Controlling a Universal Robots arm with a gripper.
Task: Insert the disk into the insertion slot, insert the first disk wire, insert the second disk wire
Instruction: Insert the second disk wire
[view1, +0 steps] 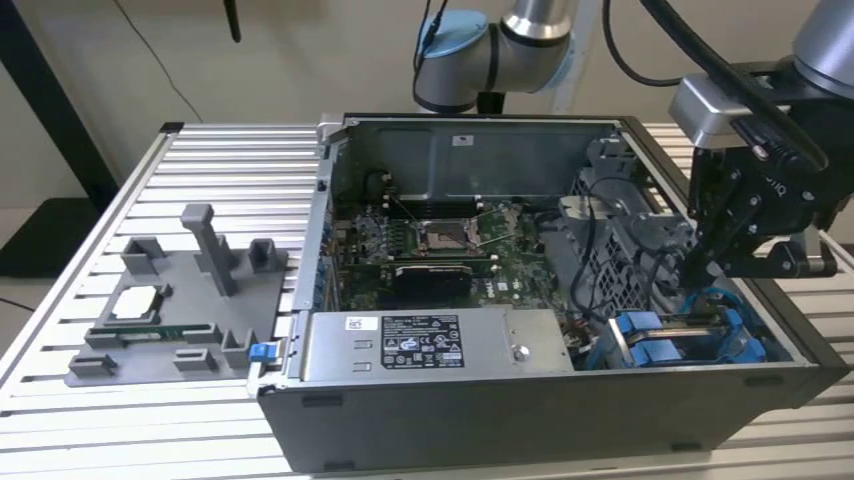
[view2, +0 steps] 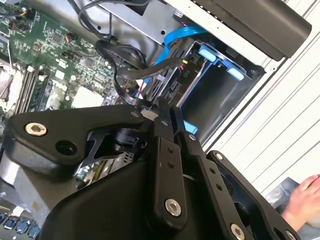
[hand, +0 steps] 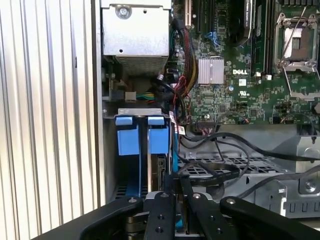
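Black gripper (view2: 165, 112) fingers, pinched nearly closed on a dark cable connector (view2: 167, 85), sit mid-frame beside the disk (hand: 160, 172) in its insertion slot (hand: 131, 112); you risk bending the connector if misaligned.

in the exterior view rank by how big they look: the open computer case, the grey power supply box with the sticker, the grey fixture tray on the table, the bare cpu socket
1. Computer case
2. Fixture tray and power supply box: look alike, left unranked
3. CPU socket, smallest, though it sits farther from the camera

The gripper hangs over the case's blue drive bay.
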